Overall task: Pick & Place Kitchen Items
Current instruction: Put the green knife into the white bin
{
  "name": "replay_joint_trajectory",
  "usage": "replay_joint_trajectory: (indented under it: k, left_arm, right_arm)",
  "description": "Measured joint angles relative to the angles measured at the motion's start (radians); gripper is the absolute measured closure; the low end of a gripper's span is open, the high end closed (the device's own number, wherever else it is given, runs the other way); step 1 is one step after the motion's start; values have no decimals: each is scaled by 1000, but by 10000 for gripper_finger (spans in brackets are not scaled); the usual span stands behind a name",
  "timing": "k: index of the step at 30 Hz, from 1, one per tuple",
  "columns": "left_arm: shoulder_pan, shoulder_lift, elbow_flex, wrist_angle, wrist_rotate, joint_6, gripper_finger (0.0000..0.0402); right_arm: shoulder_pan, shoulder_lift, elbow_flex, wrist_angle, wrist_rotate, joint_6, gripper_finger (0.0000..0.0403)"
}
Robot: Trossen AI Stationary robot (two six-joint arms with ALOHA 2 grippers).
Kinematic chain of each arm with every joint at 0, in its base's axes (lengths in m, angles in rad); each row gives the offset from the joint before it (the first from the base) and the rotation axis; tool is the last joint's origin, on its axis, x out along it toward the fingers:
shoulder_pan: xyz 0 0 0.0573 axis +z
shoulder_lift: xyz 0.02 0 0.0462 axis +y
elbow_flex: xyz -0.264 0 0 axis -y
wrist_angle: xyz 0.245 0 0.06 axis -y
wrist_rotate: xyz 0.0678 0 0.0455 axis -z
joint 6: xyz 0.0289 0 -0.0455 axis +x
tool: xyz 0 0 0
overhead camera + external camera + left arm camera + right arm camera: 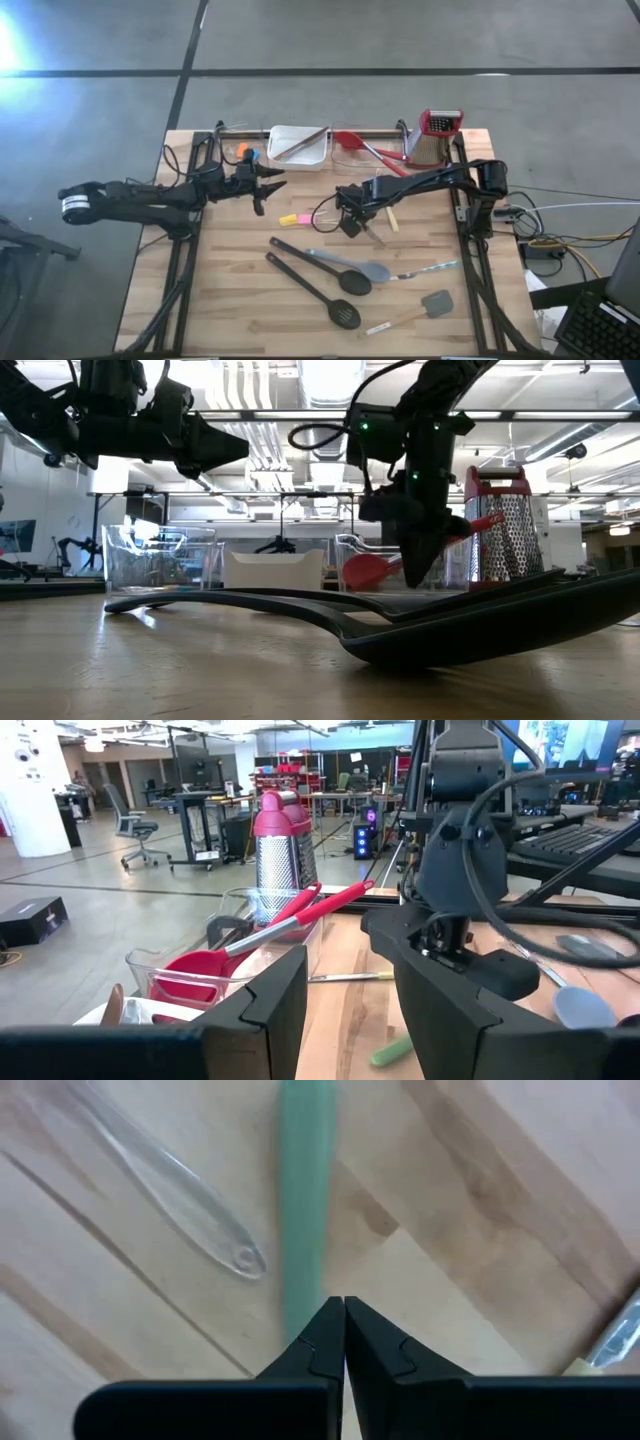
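Wooden table [240,290] strewn with utensils; left jaws parted, right jaws closed, empty

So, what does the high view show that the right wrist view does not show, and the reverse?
Only the high view shows both arms, the white rectangular tray, the red-topped metal box grater, two black long-handled spoons and the grey-headed spatula on the wooden table. The left gripper waits near the tray.

Only the right wrist view shows the clear plastic utensil handle and the right gripper's jaws closed.

Both show the right gripper low over the table, by the pale green stick.
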Motion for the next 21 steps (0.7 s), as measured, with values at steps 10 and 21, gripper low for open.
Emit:
replay_joint_trajectory:
  k: [10, 21]
  left_arm:
    - [0, 0, 0, 0, 0, 0, 245]
    - [0, 0, 0, 0, 0, 0, 245]
  right_arm:
    - [4, 5, 1, -1, -58, 10, 390]
    - [10, 25, -7, 47, -75, -2, 306]
